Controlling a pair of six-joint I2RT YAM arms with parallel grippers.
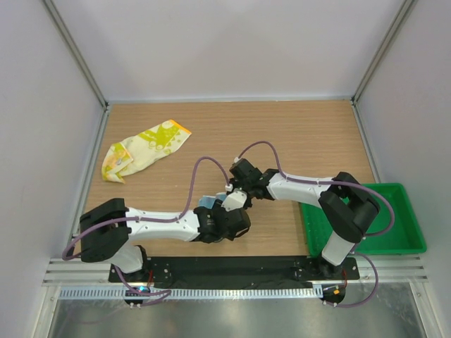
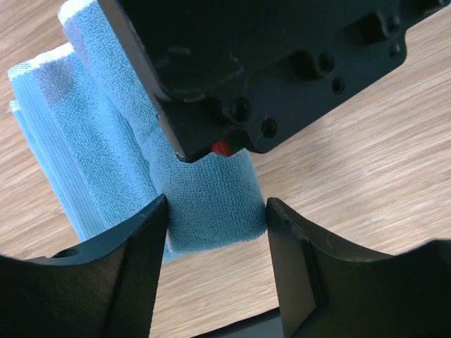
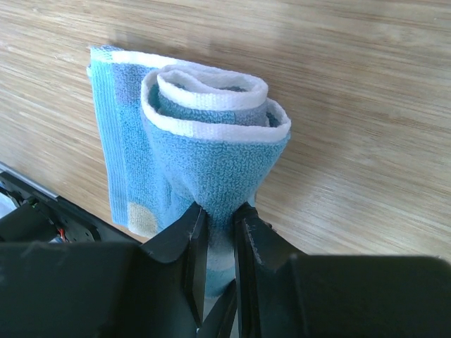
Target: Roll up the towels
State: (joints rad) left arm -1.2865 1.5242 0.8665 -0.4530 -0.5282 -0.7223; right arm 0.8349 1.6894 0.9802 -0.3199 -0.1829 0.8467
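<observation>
**Right wrist: blue towel pinched, part rolled**

Closest to me, my right gripper (image 3: 218,220) has its jaws drawn narrow on a fold of the blue towel (image 3: 211,148), low on the outer wrap. Above the pinch the cloth stands in a loose coil, its white edge spiralling at the top. A flat tail hangs off to one side, not yet wound in.

My left gripper (image 2: 215,211) stands wide astride the towel's other end, a finger at each side of the terry. I cannot tell whether those fingers press or merely touch.

The towel sits on the table (image 1: 310,134) near the front middle, between my two wrists.

I judge the cloth light, soft and limp. It will not hold a coil by itself and will spring loose if let go. The pile looks grippy rather than slick. The best hold is across the whole roll, not on a single layer, which would only peel away.

The tray (image 1: 405,243) lies to the right. Farthest off, at the back left, the yellow towel (image 1: 144,149) lies crumpled and unrolled.
</observation>
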